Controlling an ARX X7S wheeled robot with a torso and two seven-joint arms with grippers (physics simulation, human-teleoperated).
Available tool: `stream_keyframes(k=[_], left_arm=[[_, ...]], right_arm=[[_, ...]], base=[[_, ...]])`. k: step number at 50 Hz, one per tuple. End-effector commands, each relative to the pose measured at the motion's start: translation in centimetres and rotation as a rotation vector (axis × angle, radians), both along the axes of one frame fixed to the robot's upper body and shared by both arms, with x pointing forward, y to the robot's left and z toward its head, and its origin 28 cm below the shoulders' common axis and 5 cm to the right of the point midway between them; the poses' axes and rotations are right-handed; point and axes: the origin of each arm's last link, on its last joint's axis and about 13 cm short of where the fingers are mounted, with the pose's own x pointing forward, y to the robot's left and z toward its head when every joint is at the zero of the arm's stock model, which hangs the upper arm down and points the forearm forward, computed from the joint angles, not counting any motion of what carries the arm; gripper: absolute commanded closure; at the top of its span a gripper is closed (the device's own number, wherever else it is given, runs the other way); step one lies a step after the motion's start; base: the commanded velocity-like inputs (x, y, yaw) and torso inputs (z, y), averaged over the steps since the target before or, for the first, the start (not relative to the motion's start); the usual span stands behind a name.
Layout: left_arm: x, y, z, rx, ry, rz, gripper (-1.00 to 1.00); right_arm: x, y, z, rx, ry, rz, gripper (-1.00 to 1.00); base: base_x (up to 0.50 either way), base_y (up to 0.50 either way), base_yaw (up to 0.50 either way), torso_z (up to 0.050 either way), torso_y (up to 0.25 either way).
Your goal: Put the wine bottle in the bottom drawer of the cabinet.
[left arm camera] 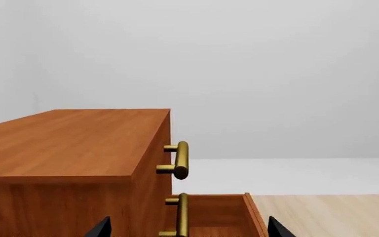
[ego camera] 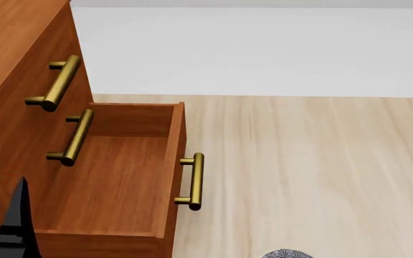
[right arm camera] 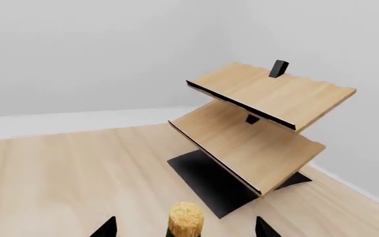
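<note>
Wine bottle: only the tan cork top of the dark green glass wine bottle (right arm camera: 185, 218) shows in the right wrist view; body and white label cut off, no writing readable.
Right gripper: right gripper (right arm camera: 185, 228), only two black fingertips (right arm camera: 106, 228) show, one either side of the cork, apart from it; grip can't be judged.
Left gripper: left gripper (left arm camera: 184, 228), two black tips at frame edge, spread wide, nothing between but drawer and handle.
Bottom drawer: reddish-brown wooden bottom drawer (ego camera: 120, 177) pulled out, interior bare, brass bar handle (ego camera: 194, 181) on front.
Cabinet: reddish-brown wooden cabinet (left arm camera: 64, 143), partly cropped.
Rack: pale wood slanted rack with black base (right arm camera: 255, 133), on tabletop.
Bowl: patterned bowl (ego camera: 285, 253), sliver only at head-view edge.
</note>
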Motion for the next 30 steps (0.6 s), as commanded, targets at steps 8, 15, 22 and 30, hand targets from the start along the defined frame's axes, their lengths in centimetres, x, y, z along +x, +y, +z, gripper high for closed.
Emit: stream_keyframes(k=[8, 15, 22, 30], left_arm=[[0.0, 0.0, 0.0, 0.001, 0.003, -0.003, -1.0], [0.0, 0.0, 0.0, 0.001, 0.002, -0.002, -1.0], [0.1, -0.1, 0.0, 0.001, 0.006, -0.004, -1.0], [0.1, -0.2, 0.0, 0.0, 0.007, -0.006, -1.0]], right_arm=[[0.1, -0.4, -1.6, 0.019, 0.035, -0.014, -1.0], [0.1, -0.4, -2.0, 0.024, 0.047, -0.02, -1.0], [0.6, -0.5, -2.3, 0.031, 0.056, -0.01, -1.0], [1.4, -0.7, -2.5, 0.035, 0.063, -0.006, -1.0]], base=[[0.0, 0.0, 0.0, 0.0, 0.0], [0.0, 0.0, 0.0, 0.0, 0.0], [0.0, 0.0, 0.0, 0.0, 0.0], [0.0, 0.0, 0.0, 0.0, 0.0]])
